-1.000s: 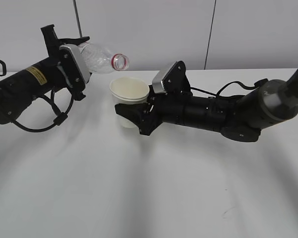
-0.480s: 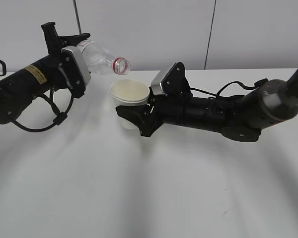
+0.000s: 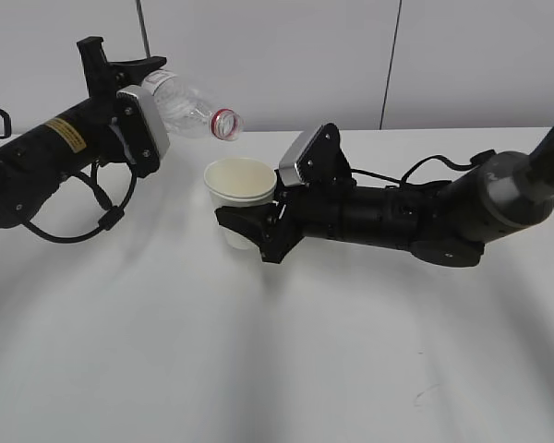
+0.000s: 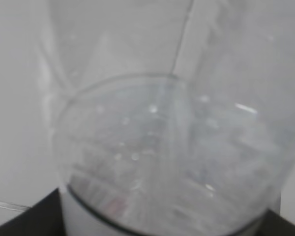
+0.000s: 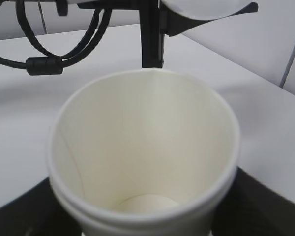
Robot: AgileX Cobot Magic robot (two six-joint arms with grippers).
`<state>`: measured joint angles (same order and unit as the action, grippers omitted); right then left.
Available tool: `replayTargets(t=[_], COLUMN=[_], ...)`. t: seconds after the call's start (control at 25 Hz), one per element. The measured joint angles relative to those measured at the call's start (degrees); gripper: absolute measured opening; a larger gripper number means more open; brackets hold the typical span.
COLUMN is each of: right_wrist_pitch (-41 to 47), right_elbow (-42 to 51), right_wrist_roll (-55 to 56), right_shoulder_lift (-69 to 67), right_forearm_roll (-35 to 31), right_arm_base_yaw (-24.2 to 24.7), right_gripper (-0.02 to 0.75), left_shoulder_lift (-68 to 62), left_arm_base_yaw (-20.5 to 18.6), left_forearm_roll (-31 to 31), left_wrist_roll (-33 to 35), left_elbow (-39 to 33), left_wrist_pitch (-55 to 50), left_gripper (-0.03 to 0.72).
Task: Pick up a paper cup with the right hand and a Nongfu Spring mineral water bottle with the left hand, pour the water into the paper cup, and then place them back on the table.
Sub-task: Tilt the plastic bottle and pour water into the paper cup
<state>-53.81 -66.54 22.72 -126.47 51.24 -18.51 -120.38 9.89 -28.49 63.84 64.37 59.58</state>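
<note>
My left gripper (image 3: 134, 78) is shut on the clear water bottle (image 3: 189, 109), held tipped with its red-ringed open mouth (image 3: 226, 123) pointing right and slightly down, above and left of the cup. The bottle (image 4: 172, 147) fills the left wrist view, and the dark jaw tips show at the bottom corners there. My right gripper (image 3: 249, 226) is shut on the cream-white paper cup (image 3: 241, 189), held just above the white table (image 3: 258, 351), rim tilted a little. In the right wrist view the cup (image 5: 142, 147) is open towards me. No water shows in it.
A small dark scratch mark (image 3: 425, 397) lies on the table at the front right. The left arm's looped black cables (image 3: 74, 221) hang low over the table at the left. A light wall stands behind.
The bottle has risen slightly and its mouth has tipped a little further down. The cup has sunk slightly towards the table.
</note>
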Motion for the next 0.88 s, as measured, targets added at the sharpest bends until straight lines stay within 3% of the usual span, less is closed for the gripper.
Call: replayTargets(t=[0.88], right_wrist_pitch=[0.0], right_elbow=[0.0], right_wrist_roll=[0.0], right_shoulder_lift=[-0.1], right_forearm_roll=[-2.2], right_arm_base_yaw=[0.0], right_gripper=[0.482], left_shoulder_lift=[0.0], left_arm_base_yaw=[0.0], left_forearm_roll=[0.0], left_wrist_roll=[4.1], left_elbow=[0.0], left_wrist_pitch=[0.0], left_gripper=[0.396])
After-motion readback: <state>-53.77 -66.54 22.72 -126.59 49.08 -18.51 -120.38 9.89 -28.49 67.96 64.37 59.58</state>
